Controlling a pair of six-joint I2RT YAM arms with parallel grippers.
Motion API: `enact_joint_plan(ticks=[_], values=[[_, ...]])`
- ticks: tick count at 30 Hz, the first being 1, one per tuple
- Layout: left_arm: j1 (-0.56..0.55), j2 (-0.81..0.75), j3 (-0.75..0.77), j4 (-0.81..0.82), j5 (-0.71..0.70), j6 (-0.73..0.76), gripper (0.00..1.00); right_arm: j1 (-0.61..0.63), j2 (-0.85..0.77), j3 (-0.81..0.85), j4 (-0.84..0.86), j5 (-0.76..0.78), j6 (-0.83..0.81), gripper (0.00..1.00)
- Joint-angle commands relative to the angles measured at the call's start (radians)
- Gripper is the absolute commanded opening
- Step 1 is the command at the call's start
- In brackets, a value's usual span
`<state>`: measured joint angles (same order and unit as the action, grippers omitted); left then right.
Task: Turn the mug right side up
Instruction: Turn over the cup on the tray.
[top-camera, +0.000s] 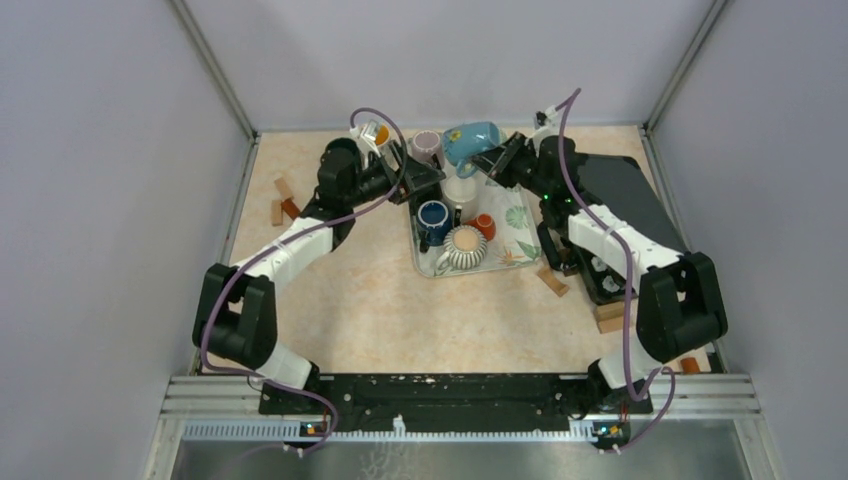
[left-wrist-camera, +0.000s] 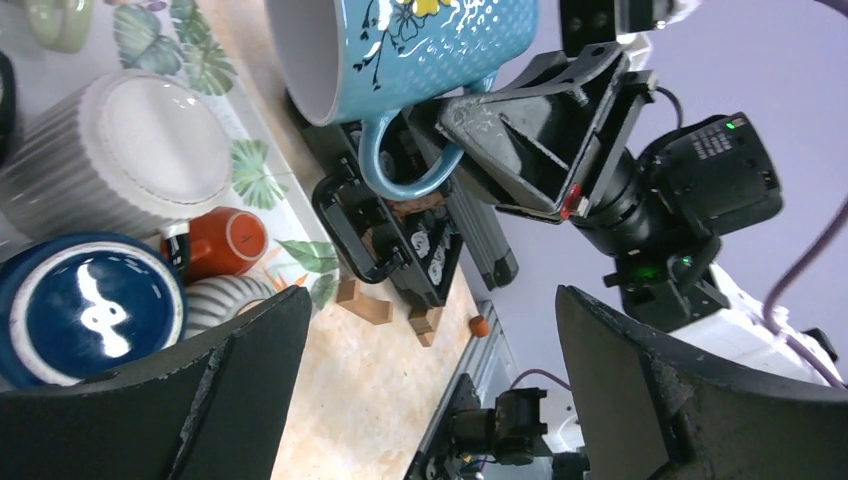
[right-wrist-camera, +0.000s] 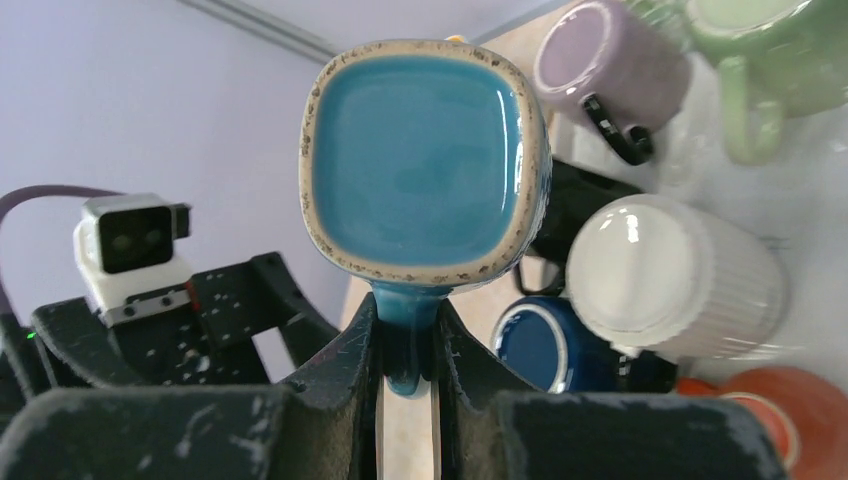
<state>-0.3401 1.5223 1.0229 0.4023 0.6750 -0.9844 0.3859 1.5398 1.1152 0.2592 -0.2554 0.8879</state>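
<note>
A light blue mug with a flower print (top-camera: 472, 138) hangs in the air above the far end of the tray (top-camera: 515, 250). My right gripper (top-camera: 497, 160) is shut on its handle (right-wrist-camera: 405, 340); the right wrist view faces the mug's square glazed base (right-wrist-camera: 420, 165). In the left wrist view the mug (left-wrist-camera: 400, 45) lies on its side, white inside to the left, handle (left-wrist-camera: 385, 165) pointing down. My left gripper (top-camera: 418, 180) is open and empty, close to the left of the mug, its fingers (left-wrist-camera: 240, 360) wide apart.
The tray holds several upside-down mugs: white ribbed (top-camera: 459, 188), dark blue (top-camera: 433, 218), striped (top-camera: 464, 247), small orange (top-camera: 484, 226), purple (top-camera: 427, 146). Wooden blocks (top-camera: 283, 200) lie left, more (top-camera: 551, 281) right. A black bin (top-camera: 622, 200) stands right.
</note>
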Motion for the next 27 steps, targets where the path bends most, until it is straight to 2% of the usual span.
enact_joint_plan(ticks=[1,7,16,27], values=[[0.005,0.011,-0.016,0.163,0.057,-0.085,0.98,0.013,-0.044,-0.014,0.321,-0.131,0.143,0.00],[0.005,0.029,-0.048,0.266,0.082,-0.173,0.98,0.033,0.001,-0.032,0.479,-0.194,0.253,0.00],[0.004,0.050,-0.073,0.411,0.091,-0.276,0.93,0.082,0.032,-0.037,0.531,-0.202,0.279,0.00],[0.005,0.077,-0.088,0.538,0.093,-0.367,0.65,0.100,0.051,-0.046,0.569,-0.222,0.293,0.00]])
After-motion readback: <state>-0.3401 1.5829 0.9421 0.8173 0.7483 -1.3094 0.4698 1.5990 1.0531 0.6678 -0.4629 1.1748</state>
